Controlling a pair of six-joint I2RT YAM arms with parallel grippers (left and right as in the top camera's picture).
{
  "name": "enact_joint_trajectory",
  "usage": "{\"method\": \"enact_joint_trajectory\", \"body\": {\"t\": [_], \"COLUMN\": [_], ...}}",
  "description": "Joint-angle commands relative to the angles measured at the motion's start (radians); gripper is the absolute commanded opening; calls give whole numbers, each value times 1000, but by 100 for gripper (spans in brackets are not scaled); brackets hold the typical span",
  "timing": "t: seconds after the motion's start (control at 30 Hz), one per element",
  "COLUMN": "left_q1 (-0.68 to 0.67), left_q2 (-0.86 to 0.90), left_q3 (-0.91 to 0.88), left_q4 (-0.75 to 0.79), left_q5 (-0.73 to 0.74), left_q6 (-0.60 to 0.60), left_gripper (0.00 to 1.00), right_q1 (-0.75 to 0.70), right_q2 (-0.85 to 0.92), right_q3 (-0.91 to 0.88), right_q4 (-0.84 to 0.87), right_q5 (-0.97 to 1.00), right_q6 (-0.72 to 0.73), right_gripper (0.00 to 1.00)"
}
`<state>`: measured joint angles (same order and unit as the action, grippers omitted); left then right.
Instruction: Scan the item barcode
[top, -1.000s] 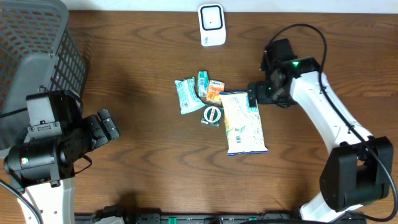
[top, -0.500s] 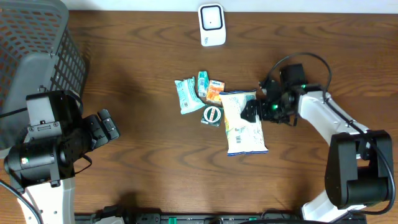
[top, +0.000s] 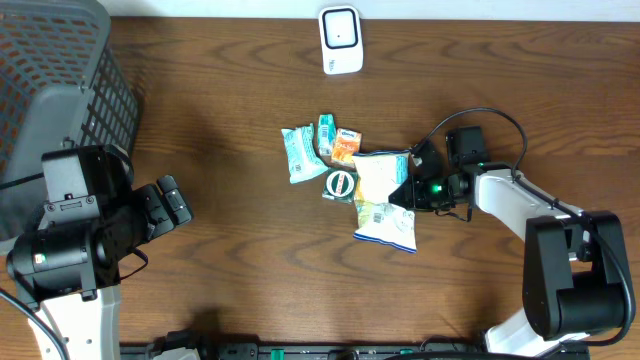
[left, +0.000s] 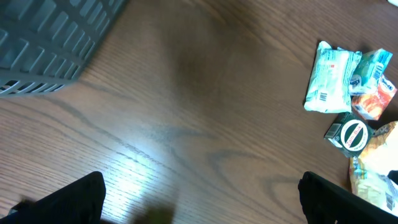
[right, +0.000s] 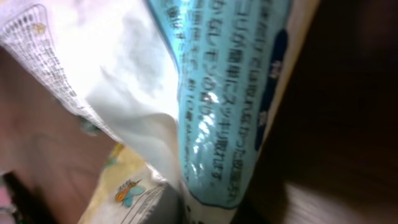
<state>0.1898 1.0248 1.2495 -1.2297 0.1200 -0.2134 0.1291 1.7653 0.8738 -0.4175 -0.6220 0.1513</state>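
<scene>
Right claw snaps shut on the bag of cleaning wipes, and the pickup is on!

Over by the worktop's left edge the left claw (top: 172, 204) sits spread wide, gripping nothing, out of the play. Mid-worktop the small packets (top: 322, 150) lie in a huddle, and just right of them is the bag of cleaning wipes: flat and stretched out a second ago, now bunched and rucked up. Its right side is pinched by the right claw (top: 404, 190), gaping a moment back, now pressed together on the film. That reads as a grasp made, so a carry to the scanner (top: 340, 40) at the far edge looks next. The bag's long axis runs far edge to near edge, leaning a touch rightward at its near end; which way the barcode faces, I can't tell.
</scene>
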Motion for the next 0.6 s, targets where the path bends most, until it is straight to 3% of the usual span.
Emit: {"method": "enact_joint_trajectory", "body": {"t": [0.0,0.2,0.57], "left_q1": [5,5,5], "left_q2": [0,0,0], "left_q3": [-3,-3,-3], "left_q4": [0,0,0], "left_q5": [-16,-16,-16], "left_q6": [-10,-10,-10], "left_gripper": [98,97,98], "right_q1": [7,-15,-23], "right_q2": [13,-36,-334], "right_q3": [-10,64,167], "right_q4": [20,36,58], "right_q5": [-79,-282,-267], "right_q6": [13,18,157], "right_gripper": [1,1,1]}}
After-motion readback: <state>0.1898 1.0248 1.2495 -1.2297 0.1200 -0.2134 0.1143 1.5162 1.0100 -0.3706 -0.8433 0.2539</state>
